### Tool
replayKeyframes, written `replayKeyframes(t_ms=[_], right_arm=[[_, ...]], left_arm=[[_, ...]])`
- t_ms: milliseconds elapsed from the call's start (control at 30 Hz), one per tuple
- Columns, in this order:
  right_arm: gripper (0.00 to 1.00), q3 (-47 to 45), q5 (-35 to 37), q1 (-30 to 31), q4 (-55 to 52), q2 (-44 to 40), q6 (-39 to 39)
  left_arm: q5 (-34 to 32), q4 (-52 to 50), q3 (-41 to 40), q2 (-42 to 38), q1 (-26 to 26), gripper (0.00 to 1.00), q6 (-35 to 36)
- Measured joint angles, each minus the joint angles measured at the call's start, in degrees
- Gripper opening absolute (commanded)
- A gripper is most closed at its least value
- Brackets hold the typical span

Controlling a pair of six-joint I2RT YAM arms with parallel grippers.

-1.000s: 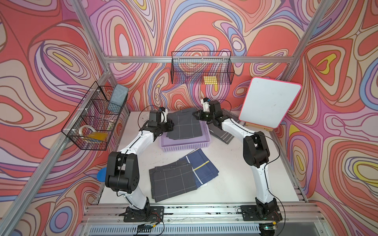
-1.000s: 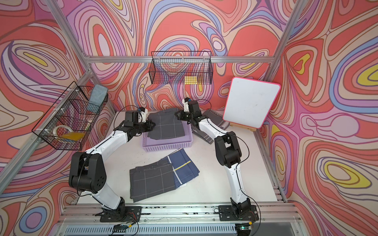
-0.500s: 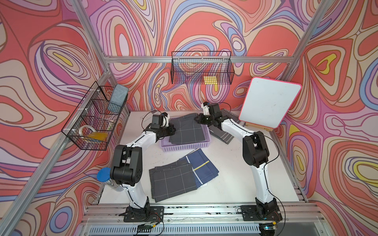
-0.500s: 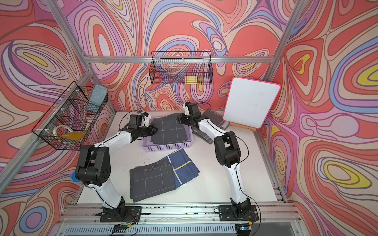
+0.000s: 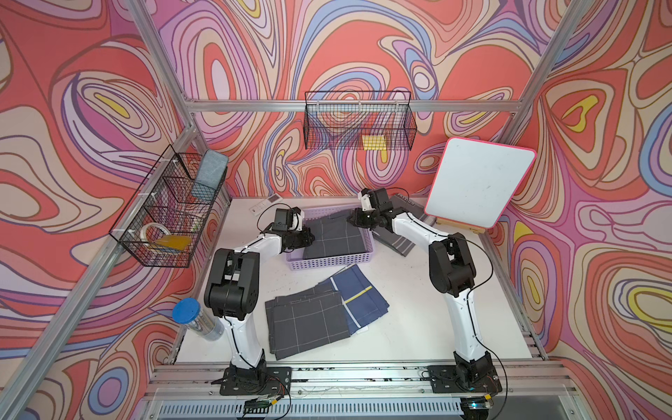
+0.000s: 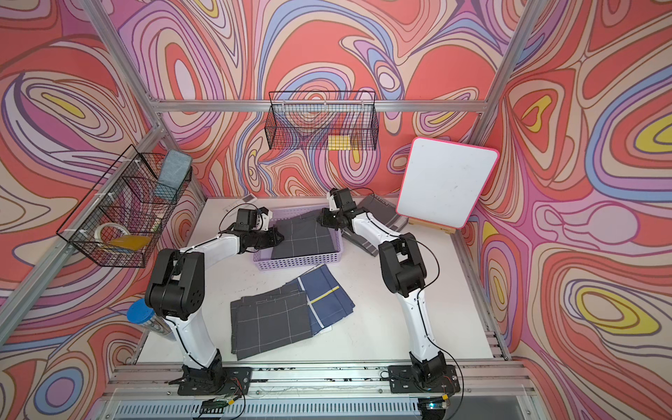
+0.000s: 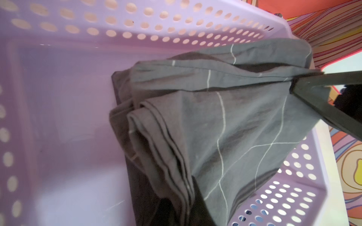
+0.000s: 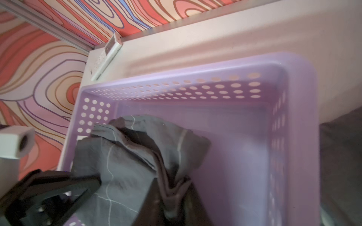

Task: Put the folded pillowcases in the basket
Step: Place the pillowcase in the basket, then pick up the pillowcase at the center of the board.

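Releasing step, by my read: folded pillowcase [image 5: 336, 238] lies inside basket [image 5: 329, 262], spread over most of it. At its edges sit left gripper [image 5: 308, 238] and right gripper [image 5: 352, 219]; jaws parted or pinching, cannot tell. Next: lift clear without dragging cloth.

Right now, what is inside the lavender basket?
A folded dark grey pillowcase with thin white lines lies inside the basket. Beside it, the wrist views show bare lavender floor. What is under the cloth is covered, so I cannot tell.
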Motion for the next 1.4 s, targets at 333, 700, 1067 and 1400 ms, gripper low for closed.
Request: replayKeyframes(t_ms=[333, 700, 1067, 1400], right_arm=[[0.67, -5.73, 3.28, -1.68, 2.36, -6.34, -1.66], [0.68, -27.43, 3.5, 1.4, 4.83, -28.61, -2.69], [0.64, -47.93, 0.66, 13.73, 7.5, -40.11, 3.08], [0.63, -52.26, -0.07, 22.64, 9.68, -36.28, 9.33]], left_arm=[[-3.28, -2.54, -0.02, -8.63, 0.28, 0.99, -1.49], [-6.49, -4.61, -14.47, -30.97, 0.28, 0.99, -6.56], [-8.35, -8.09, -33.59, -49.51, -1.36, 0.99, -12.39], [-7.04, -9.84, -39.17, -50.88, -5.75, 0.99, -14.43]])
